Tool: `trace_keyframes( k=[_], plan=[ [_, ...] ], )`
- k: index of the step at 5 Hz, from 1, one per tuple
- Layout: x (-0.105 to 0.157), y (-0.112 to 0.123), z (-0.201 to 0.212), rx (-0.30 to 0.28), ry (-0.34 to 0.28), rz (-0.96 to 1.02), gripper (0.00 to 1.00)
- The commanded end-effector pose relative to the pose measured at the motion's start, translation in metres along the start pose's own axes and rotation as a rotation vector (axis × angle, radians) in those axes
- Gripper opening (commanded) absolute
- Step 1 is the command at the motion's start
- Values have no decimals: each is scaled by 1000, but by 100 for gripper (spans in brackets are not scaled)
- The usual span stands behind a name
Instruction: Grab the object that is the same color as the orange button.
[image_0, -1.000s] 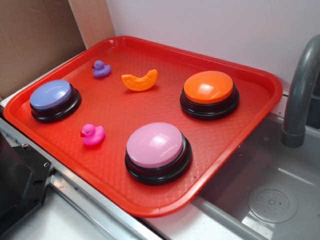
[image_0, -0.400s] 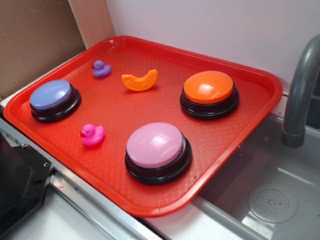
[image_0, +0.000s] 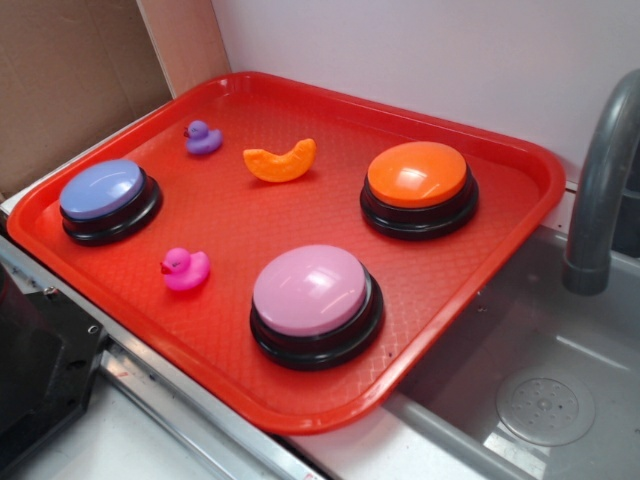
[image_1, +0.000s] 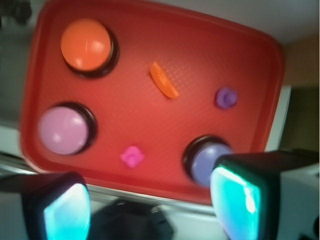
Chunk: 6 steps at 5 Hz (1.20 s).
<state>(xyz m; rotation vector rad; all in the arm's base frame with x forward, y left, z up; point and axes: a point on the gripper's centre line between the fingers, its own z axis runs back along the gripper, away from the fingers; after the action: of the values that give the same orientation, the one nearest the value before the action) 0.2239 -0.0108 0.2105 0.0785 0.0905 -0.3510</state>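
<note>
So the gripper (image_1: 150, 207) is hovering high over the near edge of the red tray (image_1: 260, 100), jaws spread wide and holding nothing. The orange crescent (image_1: 163, 80) is lying well ahead of it, roughly centred between the fingers — its long axis is running diagonally across the wrist view. The orange button (image_1: 86, 44) is sitting off ahead-left, the purple duck (image_1: 226, 97) ahead-right, both apart from the crescent — decent room for coming down.

Blue-purple button (image_1: 207, 161) partly behind the hand's right finger (image_1: 243, 192), blurred.
</note>
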Motion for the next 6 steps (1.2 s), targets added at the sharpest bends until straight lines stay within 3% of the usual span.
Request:
trace_keyframes(
  k=[1, 3, 4, 6],
  plan=[
    [25, 19, -39, 76, -14, -328, 100],
    [44, 51, -94, -65, 14, -294, 100],
    [57, 47, -108, -82, -2, -334, 100],
    [66, 20, -126, 28, -89, -485, 100]
  ],
)
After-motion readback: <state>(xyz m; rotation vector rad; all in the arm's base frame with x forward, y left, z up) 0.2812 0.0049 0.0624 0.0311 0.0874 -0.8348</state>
